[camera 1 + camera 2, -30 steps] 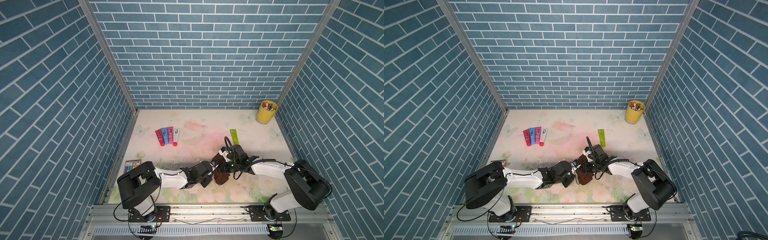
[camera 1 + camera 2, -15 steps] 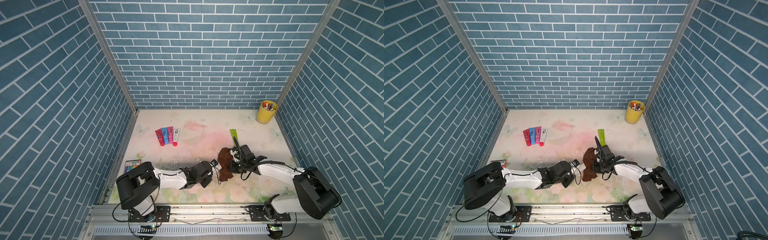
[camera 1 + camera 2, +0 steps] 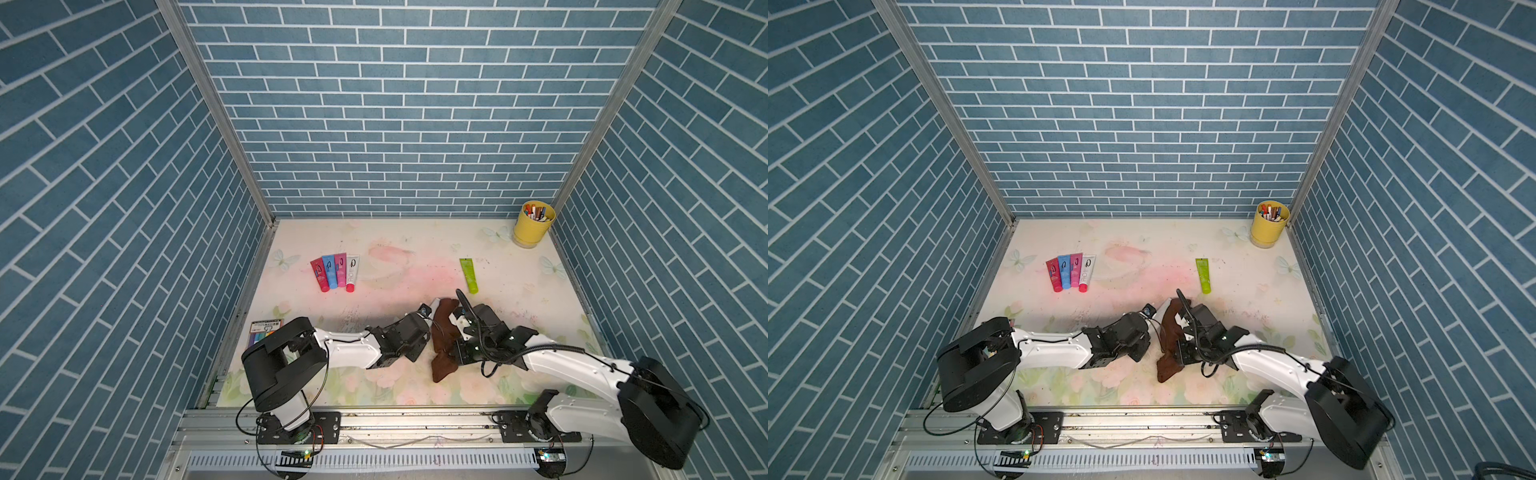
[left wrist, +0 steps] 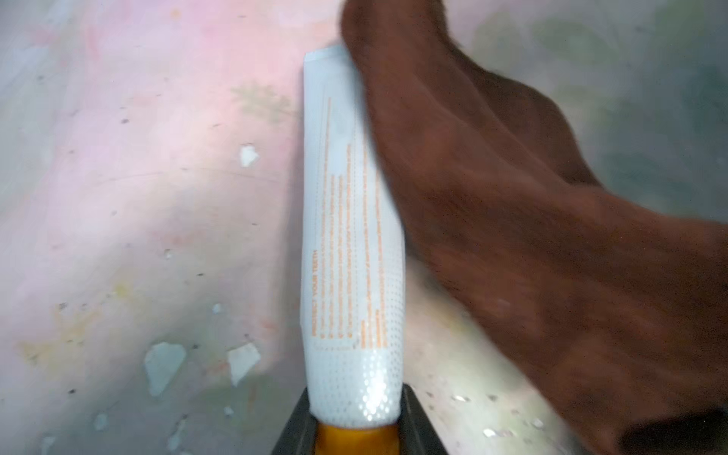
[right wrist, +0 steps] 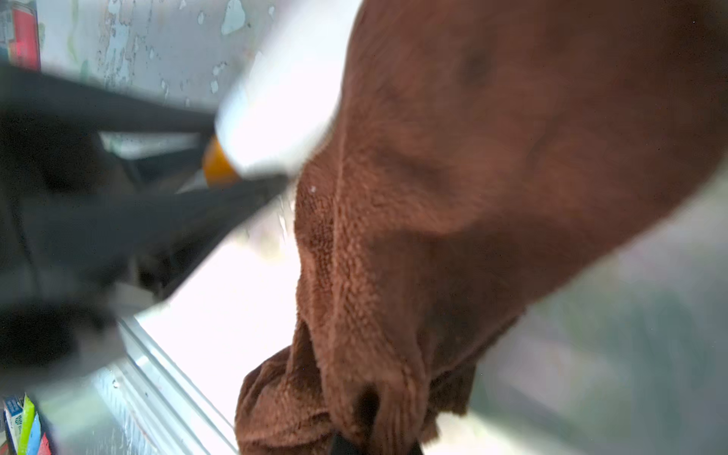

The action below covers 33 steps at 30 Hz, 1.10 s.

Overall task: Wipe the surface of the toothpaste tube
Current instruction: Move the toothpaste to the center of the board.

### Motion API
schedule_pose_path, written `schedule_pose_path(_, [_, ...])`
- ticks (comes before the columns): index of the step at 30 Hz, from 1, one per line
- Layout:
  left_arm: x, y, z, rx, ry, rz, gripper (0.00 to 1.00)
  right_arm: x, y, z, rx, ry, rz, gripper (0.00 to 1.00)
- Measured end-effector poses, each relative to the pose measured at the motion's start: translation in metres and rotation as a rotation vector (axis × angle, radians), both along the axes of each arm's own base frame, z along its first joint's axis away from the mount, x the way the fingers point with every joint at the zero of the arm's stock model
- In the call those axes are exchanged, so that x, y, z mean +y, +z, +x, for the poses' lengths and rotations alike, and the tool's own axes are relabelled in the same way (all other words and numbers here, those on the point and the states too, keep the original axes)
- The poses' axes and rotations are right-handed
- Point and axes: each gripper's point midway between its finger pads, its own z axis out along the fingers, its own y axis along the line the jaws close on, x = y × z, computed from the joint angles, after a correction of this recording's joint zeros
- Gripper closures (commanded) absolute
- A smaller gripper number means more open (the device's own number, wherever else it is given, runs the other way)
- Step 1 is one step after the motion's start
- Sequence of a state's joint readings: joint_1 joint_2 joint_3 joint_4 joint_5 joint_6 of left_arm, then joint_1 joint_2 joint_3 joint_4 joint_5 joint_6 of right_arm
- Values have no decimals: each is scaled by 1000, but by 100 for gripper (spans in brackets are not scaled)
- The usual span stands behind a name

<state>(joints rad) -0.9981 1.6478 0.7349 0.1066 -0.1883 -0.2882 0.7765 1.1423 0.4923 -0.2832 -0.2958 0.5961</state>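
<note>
Front centre of the table (image 3: 374,249): your left gripper (image 4: 354,417) pinches the white toothpaste tube (image 4: 346,236) at its orange cap (image 4: 354,441), seemingly off the surface. Your right gripper (image 5: 374,445), closed tight on the brown cloth (image 5: 472,197), lays it against the tube. Mid-wipe, likely; next, draw the cloth away and set the tube down.

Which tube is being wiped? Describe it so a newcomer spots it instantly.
Start at the floral table's near middle. There the left gripper clamps a white tube by its orange cap, a brown cloth draped against it. The four-tube row and green tube lie loose farther back.
</note>
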Motion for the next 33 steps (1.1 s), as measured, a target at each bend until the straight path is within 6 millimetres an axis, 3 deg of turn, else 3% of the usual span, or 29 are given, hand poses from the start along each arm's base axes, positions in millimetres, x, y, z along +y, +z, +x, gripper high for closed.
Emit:
schedule_pose_path(4, [6, 10, 24, -4, 102, -42, 100, -15, 7, -5, -30, -29, -20, 100])
schedule_pose_path(11, [-36, 31, 71, -27, 167, -137, 100, -42, -5, -21, -45, -63, -51, 100])
schedule_pose_path(17, [-69, 15, 111, -2, 203, -166, 97, -42, 7, -21, -85, -71, -7, 100])
schedule_pose_path(24, [-87, -3, 136, 73, 219, -190, 89, -42, 9, -21, -90, -72, -2, 100])
schedule_pose_path(27, [-98, 1, 144, 92, 213, -218, 81, -42, 8, -21, -88, -72, -4, 100])
schedule_pose_path(33, [-121, 1, 150, 145, 182, -267, 45, -42, 10, -21, -99, -72, 7, 100])
